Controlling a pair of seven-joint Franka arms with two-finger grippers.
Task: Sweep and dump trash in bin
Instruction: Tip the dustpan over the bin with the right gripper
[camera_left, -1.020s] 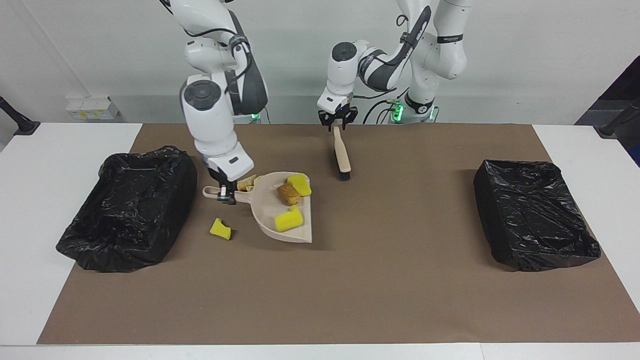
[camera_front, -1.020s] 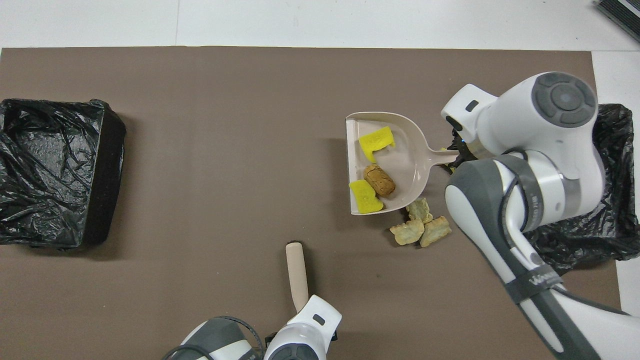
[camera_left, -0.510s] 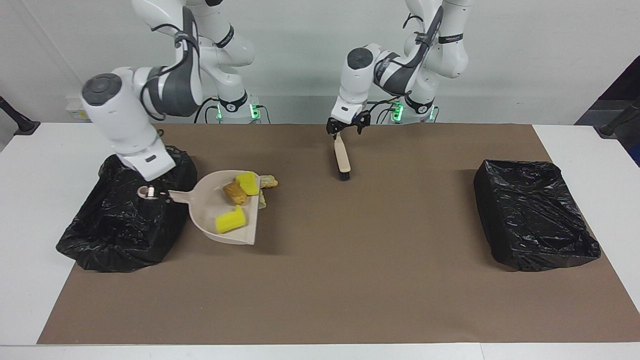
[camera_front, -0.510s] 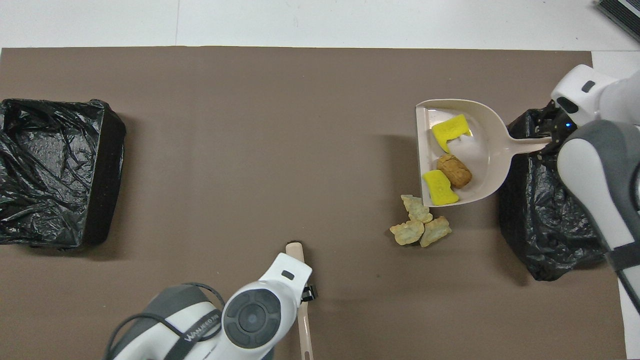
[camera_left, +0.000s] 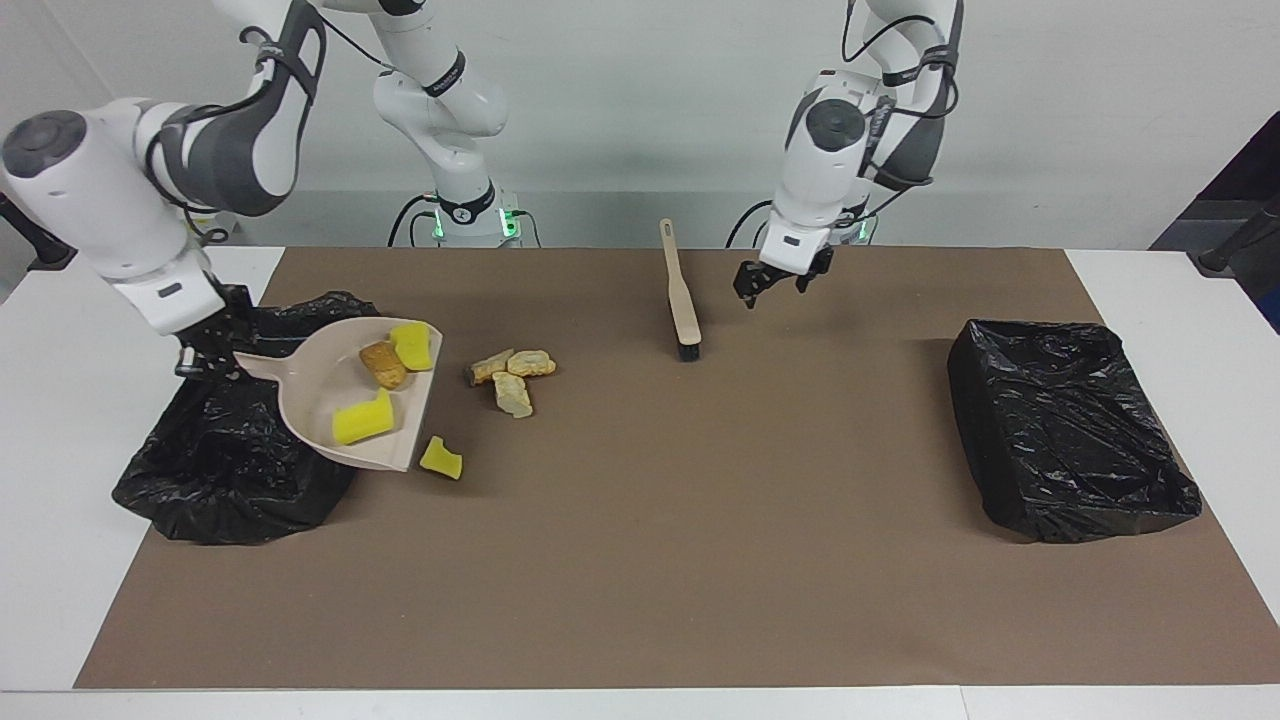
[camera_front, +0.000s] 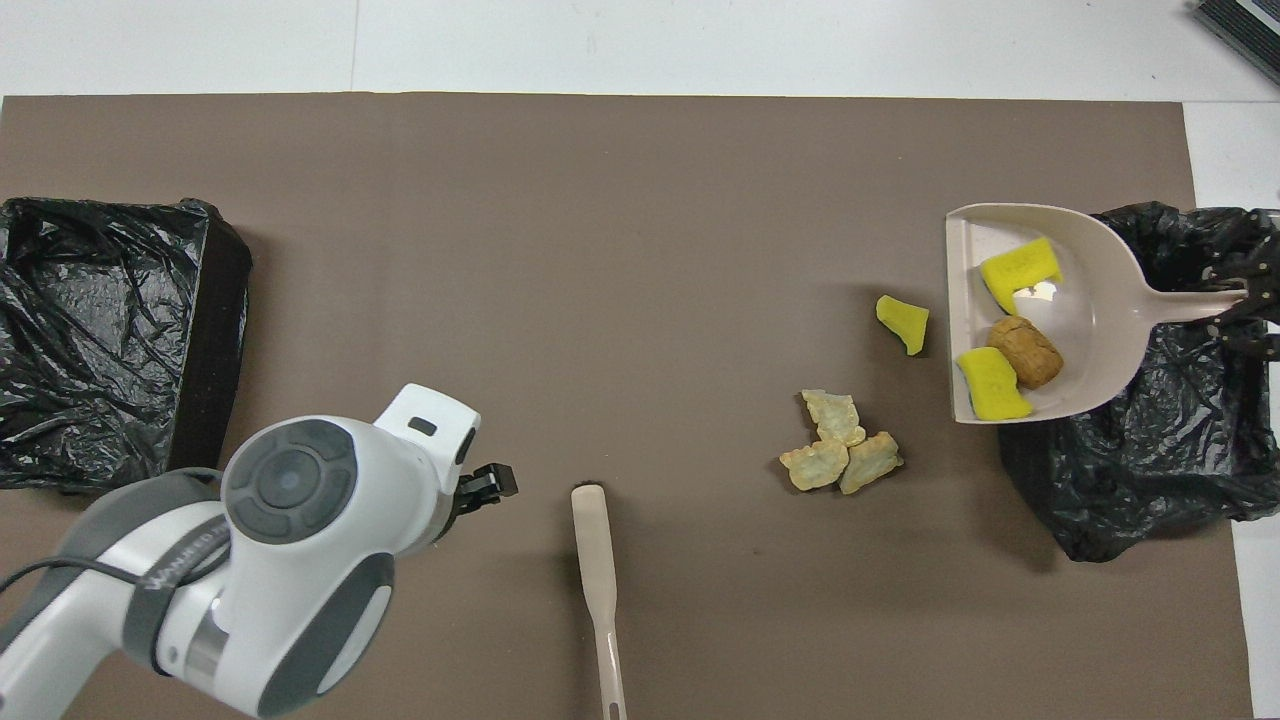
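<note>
since the earlier frame the right gripper (camera_left: 205, 352) has carried the dustpan (camera_left: 318, 400) up over the bin (camera_left: 225, 460) at the right arm's end, uncovering a yellow scrap (camera_left: 441, 458) on the mat (camera_left: 700, 560) beside the bin. the left gripper (camera_left: 775, 282) has let go of the brush (camera_left: 682, 300) and drawn away toward the left arm's end; its fingers stand apart, holding nothing, in the air over the mat. the right gripper is clamped on the dustpan handle, though the contact is hard to make out against the black bag. two yellow sponge chunks (camera_left: 362, 424) and a brown lump (camera_left: 382, 364) sit in the pan. three tan lumps (camera_left: 510, 378) lie on the mat between bin and brush. a second bin (camera_left: 1070, 430) sits at the left arm's end.
</note>
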